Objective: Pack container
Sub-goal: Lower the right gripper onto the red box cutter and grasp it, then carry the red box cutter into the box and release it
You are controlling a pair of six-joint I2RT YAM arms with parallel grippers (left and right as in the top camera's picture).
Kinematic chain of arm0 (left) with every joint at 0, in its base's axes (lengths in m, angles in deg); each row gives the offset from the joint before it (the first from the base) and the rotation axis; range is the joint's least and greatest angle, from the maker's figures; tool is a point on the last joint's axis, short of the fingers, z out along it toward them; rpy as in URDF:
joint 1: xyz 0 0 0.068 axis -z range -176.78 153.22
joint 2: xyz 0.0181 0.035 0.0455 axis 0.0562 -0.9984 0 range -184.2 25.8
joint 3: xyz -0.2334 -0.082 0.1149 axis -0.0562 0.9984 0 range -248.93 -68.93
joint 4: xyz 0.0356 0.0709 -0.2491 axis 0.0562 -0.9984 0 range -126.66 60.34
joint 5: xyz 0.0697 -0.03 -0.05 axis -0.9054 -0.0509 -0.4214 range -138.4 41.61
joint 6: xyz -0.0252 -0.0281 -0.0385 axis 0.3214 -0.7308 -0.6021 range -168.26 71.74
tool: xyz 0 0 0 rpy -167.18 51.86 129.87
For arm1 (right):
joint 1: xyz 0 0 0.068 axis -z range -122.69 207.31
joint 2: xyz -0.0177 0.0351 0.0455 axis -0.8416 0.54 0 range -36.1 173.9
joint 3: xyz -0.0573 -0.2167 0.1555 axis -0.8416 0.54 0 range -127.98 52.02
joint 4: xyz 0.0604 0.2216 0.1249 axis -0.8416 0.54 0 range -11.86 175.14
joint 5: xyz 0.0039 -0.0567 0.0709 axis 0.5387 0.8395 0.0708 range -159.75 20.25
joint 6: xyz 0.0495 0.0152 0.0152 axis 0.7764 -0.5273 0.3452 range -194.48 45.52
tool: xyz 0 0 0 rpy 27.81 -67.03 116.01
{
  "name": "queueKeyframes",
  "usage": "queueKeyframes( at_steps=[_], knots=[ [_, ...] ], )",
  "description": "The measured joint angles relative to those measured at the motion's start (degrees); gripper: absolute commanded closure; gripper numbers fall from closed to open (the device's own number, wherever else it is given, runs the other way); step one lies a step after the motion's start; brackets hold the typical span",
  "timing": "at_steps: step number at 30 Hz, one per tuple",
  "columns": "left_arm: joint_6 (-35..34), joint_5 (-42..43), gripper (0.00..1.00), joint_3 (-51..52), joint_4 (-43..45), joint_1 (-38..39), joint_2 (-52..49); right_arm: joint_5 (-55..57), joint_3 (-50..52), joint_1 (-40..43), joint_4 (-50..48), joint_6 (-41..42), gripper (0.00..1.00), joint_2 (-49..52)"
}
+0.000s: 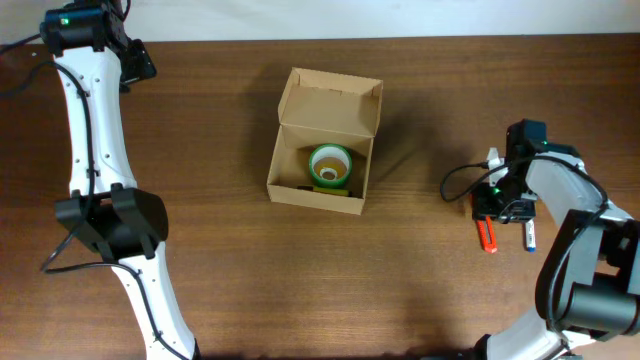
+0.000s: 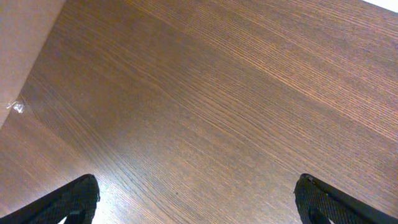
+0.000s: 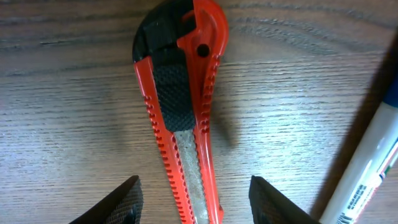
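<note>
1. One small tan cardboard box with a hinged flap lid [image 1: 322, 150], the container, stands open mid-table in the overhead view, with a green tape roll [image 1: 329, 166] already inside. The left gripper [image 1: 138, 62] hangs far off to the box's left over the bare brown wooden table [image 1: 230, 280]. The right gripper [image 1: 493, 211] is well to the box's right, above a red plastic utility knife [image 1: 487, 236] and a white marker with a blue cap [image 1: 529, 236].
2. Left wrist view: the fingers [image 2: 74, 199] are spread wide with only wood grain between them. The box is out of sight.
3. Right wrist view: the fingers [image 3: 118, 202] stand released, straddling the knife's handle without touching it, and the marker lies just beside it. The knife pick looks to be the step in hand. The next move calls for lowering, pinching across the handle, then carrying the knife leftward to the box.
</note>
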Motion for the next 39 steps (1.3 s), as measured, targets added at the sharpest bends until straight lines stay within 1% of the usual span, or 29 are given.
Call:
queueKeyframes(
  at_steps=[6, 12, 13, 14, 15, 16, 17, 18, 25, 28, 30, 32, 33, 35, 36, 37, 38, 39],
  knots=[
    [0.0, 0.0, 0.0, 0.0, 0.0, 0.0, 0.0, 0.7, 0.0, -0.4, -0.1, -0.7, 0.45, 0.2],
    [0.0, 0.0, 0.0, 0.0, 0.0, 0.0, 0.0, 3.1, -0.2, -4.9, -0.7, -1.4, 0.46, 3.4],
    [0.0, 0.0, 0.0, 0.0, 0.0, 0.0, 0.0, 3.2, -0.2, -4.9, -0.7, -1.4, 0.49, 3.5],
    [0.0, 0.0, 0.0, 0.0, 0.0, 0.0, 0.0, 3.1, -0.2, -4.9, -0.7, -1.5, 0.55, 3.5],
    [0.0, 0.0, 0.0, 0.0, 0.0, 0.0, 0.0, 3.1, -0.2, -4.9, -0.8, -1.7, 0.65, 3.5],
    [0.0, 0.0, 0.0, 0.0, 0.0, 0.0, 0.0, 3.1, -0.2, -4.9, -0.9, -1.6, 0.89, 3.5],
    [0.0, 0.0, 0.0, 0.0, 0.0, 0.0, 0.0, 3.1, -0.2, -4.9, -1.1, -1.5, 0.94, 3.5],
    [0.0, 0.0, 0.0, 0.0, 0.0, 0.0, 0.0, 3.5, -0.4, -5.0, -1.1, -1.2, 0.96, 3.5],
    [0.0, 0.0, 0.0, 0.0, 0.0, 0.0, 0.0, 3.8, -2.0, -5.0, -1.8, -0.9, 0.96, 4.1],
    [0.0, 0.0, 0.0, 0.0, 0.0, 0.0, 0.0, 1.1, -12.3, -5.0, 3.7, -0.7, 0.96, 6.3],
    [0.0, 0.0, 0.0, 0.0, 0.0, 0.0, 0.0, -0.9, -22.1, -5.0, 8.4, 0.2, 0.96, 6.5],
    [0.0, 0.0, 0.0, 0.0, 0.0, 0.0, 0.0, -2.2, -35.1, -6.2, 13.1, 0.6, 0.96, 6.7],
    [0.0, 0.0, 0.0, 0.0, -0.1, 0.0, 0.0, -2.5, -41.2, -7.5, 14.0, 0.7, 0.97, 6.7],
    [0.0, 0.0, 0.0, 0.0, 0.0, 0.0, 0.0, -2.6, -52.4, -11.8, 14.3, 0.1, 0.96, 6.7],
    [0.0, 0.0, 0.0, 0.0, 0.0, 0.0, 0.0, -2.7, -56.3, -14.4, 14.3, -1.0, 0.97, 6.6],
    [0.0, 0.0, 0.0, 0.0, -0.1, 0.0, 0.0, -2.7, -58.8, -16.7, 14.2, -2.8, 0.96, 6.6],
    [0.0, 0.0, 0.0, 0.0, 0.0, 0.0, 0.0, -2.9, -62.1, -21.8, 13.9, -6.8, 0.96, 6.6],
    [0.0, 0.0, 0.0, 0.0, 0.0, 0.0, 0.0, -3.1, -63.1, -26.0, 14.3, -10.0, 0.96, 6.5]
  ],
)
